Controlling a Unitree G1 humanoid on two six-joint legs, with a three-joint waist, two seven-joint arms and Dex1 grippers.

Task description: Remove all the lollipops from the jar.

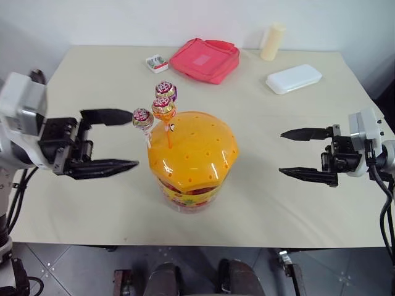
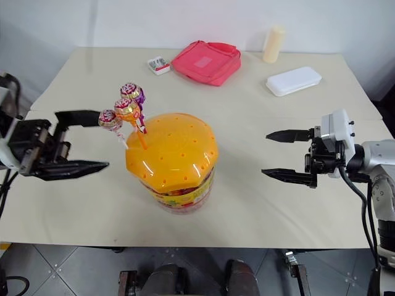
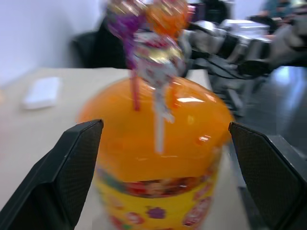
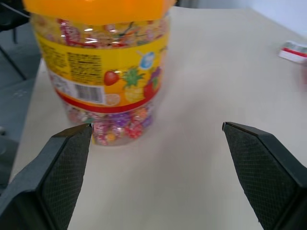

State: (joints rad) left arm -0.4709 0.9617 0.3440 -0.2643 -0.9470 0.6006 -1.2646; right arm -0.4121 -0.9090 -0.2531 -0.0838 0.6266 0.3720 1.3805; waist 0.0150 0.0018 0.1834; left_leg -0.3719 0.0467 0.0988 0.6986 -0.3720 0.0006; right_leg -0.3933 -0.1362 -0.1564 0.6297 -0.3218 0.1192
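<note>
A: Where are the lollipops (image 1: 158, 106)?

B: Stuck upright in the jar (image 1: 191, 161) lid, mid-bench (image 1: 259, 203). They look light, wrappers slick; pinch the thin stiff stick.

A: End effectors?

B: Left end effector (image 1: 121, 140) and right end effector (image 1: 297, 154) both spread, empty.

Left gripper (image 1: 128, 140): two long black tapered fingers (image 1: 106, 116) on a black block housing, mounted to a boxy light-grey wrist casing. Right gripper (image 1: 292, 152): identical black pointed fingers on a black block, behind it a white squared casing with small dark screws. Black cables loop down beside each forearm. Inner finger pads (image 4: 67, 167) carry a fine cross-hatched texture.
</note>
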